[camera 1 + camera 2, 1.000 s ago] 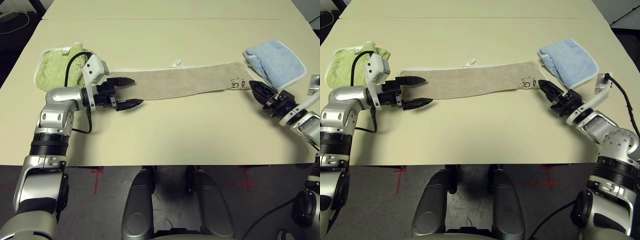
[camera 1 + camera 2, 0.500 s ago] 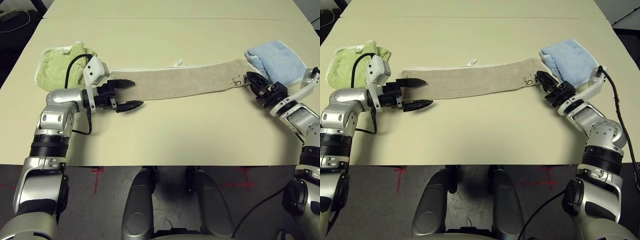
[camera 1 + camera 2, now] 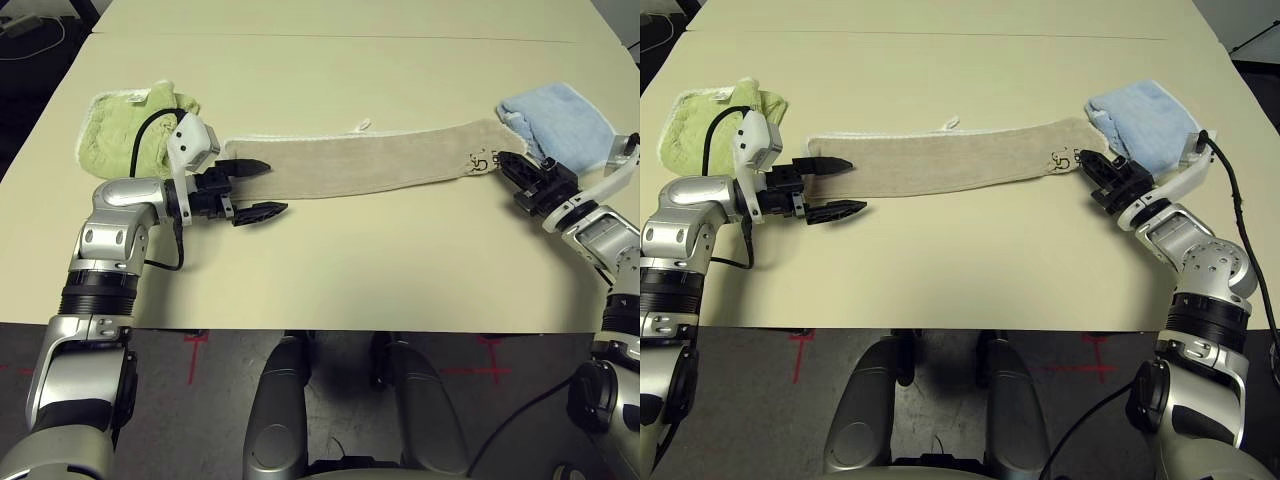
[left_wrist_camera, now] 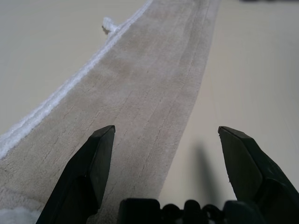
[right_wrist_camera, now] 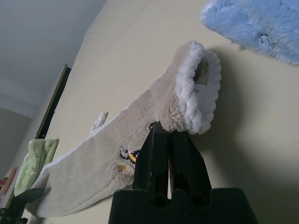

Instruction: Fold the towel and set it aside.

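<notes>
Two grippers are out over this table, and only one of them has hold of anything. The beige towel (image 3: 370,163) lies across the middle as a long narrow strip, white edging along its far side, running from the left gripper (image 3: 275,189) to the right gripper (image 5: 169,128). The right one is closed, with the towel's near corner by the dark logo (image 5: 128,155) pinched in its tips, and the end there bulges up into a little open roll. My guess is it grabs that end because the strip is already narrow and the next fold has to go lengthwise, end toward the other end. The left gripper stands wide open at the opposite end, one finger over the cloth and one off its near edge, not clamped on it; looks to me like it's placed there to pin or catch that end when the fold comes over. The light green towel (image 3: 125,135) sits beyond the left gripper and the light blue towel (image 3: 556,125) is just beside the beige one's right end, both bunched into compact pads, so I'd bet they're parked out at the sides to leave the middle for folding. Bit tight next to the blue one though, a sloppy swing could nudge it. Count for anyone keeping score: three towels (one beige, one green, one blue), two arms, two grippers, one table (image 3: 330,270), one small white hanging loop (image 3: 362,125) poking out of the far edge.
</notes>
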### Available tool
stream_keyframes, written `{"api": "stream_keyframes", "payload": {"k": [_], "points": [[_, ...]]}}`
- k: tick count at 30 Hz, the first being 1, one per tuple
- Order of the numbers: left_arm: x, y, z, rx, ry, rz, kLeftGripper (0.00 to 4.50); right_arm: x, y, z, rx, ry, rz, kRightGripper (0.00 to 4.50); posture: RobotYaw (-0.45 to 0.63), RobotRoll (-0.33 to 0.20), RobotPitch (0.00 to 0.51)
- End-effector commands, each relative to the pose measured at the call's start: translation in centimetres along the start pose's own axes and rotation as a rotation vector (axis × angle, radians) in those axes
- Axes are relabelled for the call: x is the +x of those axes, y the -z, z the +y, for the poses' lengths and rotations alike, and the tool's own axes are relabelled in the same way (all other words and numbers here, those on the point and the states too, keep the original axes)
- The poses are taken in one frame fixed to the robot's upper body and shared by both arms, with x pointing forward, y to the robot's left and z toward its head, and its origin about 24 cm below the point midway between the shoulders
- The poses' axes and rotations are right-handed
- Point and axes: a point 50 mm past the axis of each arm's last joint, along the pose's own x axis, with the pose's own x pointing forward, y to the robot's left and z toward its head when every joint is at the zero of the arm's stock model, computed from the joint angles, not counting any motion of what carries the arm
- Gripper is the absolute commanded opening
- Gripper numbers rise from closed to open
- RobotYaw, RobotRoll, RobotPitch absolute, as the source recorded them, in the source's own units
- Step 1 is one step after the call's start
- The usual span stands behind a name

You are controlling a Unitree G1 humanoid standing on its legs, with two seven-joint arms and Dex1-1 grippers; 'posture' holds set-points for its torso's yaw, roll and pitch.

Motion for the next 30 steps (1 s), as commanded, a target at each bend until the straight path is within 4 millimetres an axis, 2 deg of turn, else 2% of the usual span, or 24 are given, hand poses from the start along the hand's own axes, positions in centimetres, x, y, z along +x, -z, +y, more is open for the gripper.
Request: {"api": "stream_keyframes", "payload": {"k": [1, 6, 9, 18, 22, 30], "points": [[0.0, 0.4, -0.3, -0.01, 0.011, 0.019, 4.5, -1.6, 0.0, -1.1, 0.011, 0.058, 0.009, 0.06, 0.03, 0.0, 0.285], [0.1, 0.4, -0.5, -0.018, 0.013, 0.014, 4.5, -2.5, -1.5, -0.4, -0.038, 0.022, -0.019, 0.06, 0.02, 0.0, 0.28], [0.2, 0.4, -0.5, -0.021, 0.016, 0.013, 4.5, -2.9, -2.4, 0.7, -0.067, -0.073, 0.011, 0.06, 0.01, 0.0, 0.278], [0.2, 0.3, -0.3, -0.019, 0.02, 0.013, 4.5, -3.8, -2.9, 0.7, -0.196, -0.104, 0.133, 0.06, 0.02, 0.0, 0.274], [0.1, 0.3, -0.2, -0.018, 0.018, 0.017, 4.5, -3.3, -3.0, 1.2, -0.288, -0.138, 0.157, 0.06, 0.02, 0.0, 0.272], [0.1, 0.2, -0.2, -0.015, 0.02, 0.018, 4.5, -1.4, -2.6, 3.4, -0.417, -0.303, 0.253, 0.06, 0.03, 0.0, 0.267]]}}
